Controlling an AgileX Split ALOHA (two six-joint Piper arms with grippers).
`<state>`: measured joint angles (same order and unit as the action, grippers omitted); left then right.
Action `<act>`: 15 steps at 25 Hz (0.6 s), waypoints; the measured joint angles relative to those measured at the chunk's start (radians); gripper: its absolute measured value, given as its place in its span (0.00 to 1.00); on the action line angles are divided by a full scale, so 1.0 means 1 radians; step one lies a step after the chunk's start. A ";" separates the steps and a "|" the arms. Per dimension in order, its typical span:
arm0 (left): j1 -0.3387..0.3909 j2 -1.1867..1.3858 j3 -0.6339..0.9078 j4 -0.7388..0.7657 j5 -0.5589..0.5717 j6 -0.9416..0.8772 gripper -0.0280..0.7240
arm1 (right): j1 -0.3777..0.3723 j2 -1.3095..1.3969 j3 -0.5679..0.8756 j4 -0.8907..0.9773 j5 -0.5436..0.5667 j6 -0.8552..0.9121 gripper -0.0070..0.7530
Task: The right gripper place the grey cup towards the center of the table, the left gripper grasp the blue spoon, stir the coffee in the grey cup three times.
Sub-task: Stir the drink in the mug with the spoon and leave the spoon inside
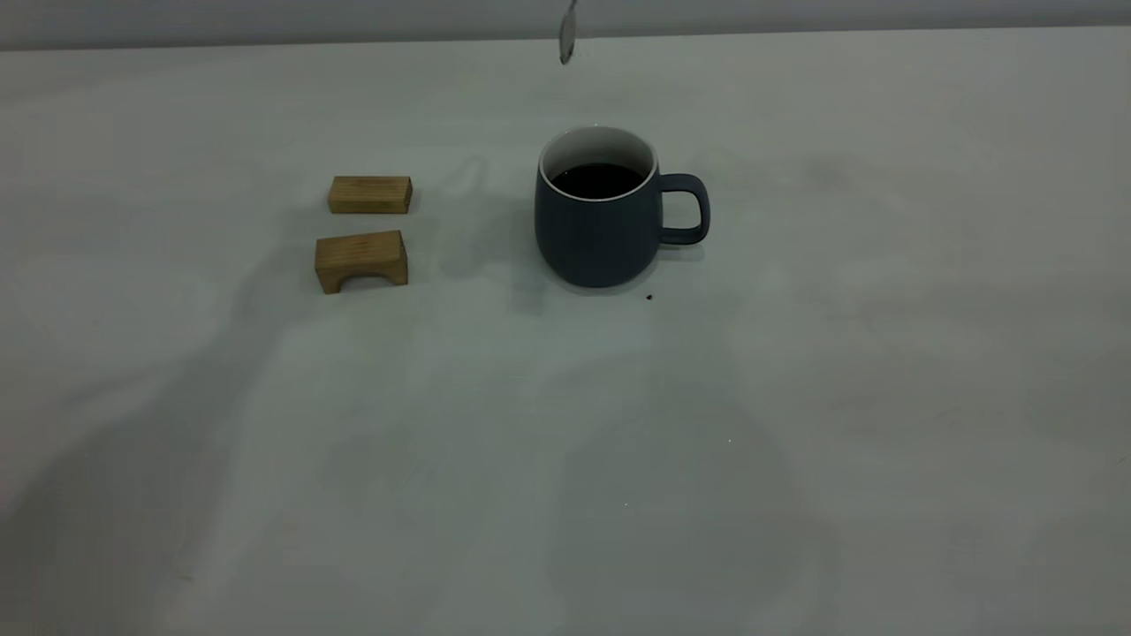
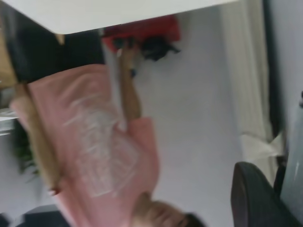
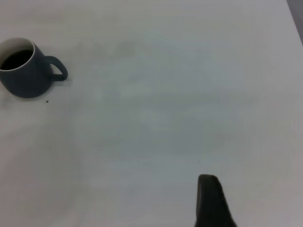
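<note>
Sitting upright near the table's middle, the cup holds dark coffee, handle turned to the right arm's side, with two wooden blocks off to its left. High above the rim hangs the spoon's metal bowl, the left jaws nearly shut, most likely on the spoon. One right finger shows well apart from the cup; no writing readable anywhere

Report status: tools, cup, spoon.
Both tools out of exterior view. Grey cup upright mid-table, coffee inside. Spoon bowl hanging above cup, clear. Two wooden blocks aside.
</note>
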<state>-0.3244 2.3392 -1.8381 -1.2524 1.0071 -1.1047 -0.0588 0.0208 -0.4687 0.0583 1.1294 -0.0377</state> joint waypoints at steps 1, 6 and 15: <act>-0.009 0.007 -0.001 -0.007 -0.029 -0.006 0.22 | 0.000 0.000 0.000 0.000 0.000 0.000 0.67; -0.026 0.074 -0.003 -0.056 -0.091 -0.014 0.22 | 0.000 0.000 0.000 0.000 0.000 0.000 0.67; -0.025 0.196 -0.003 -0.140 -0.109 -0.015 0.22 | 0.000 0.000 0.000 0.000 0.000 0.000 0.67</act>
<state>-0.3494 2.5352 -1.8411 -1.3922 0.8977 -1.1199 -0.0588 0.0205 -0.4687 0.0583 1.1294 -0.0377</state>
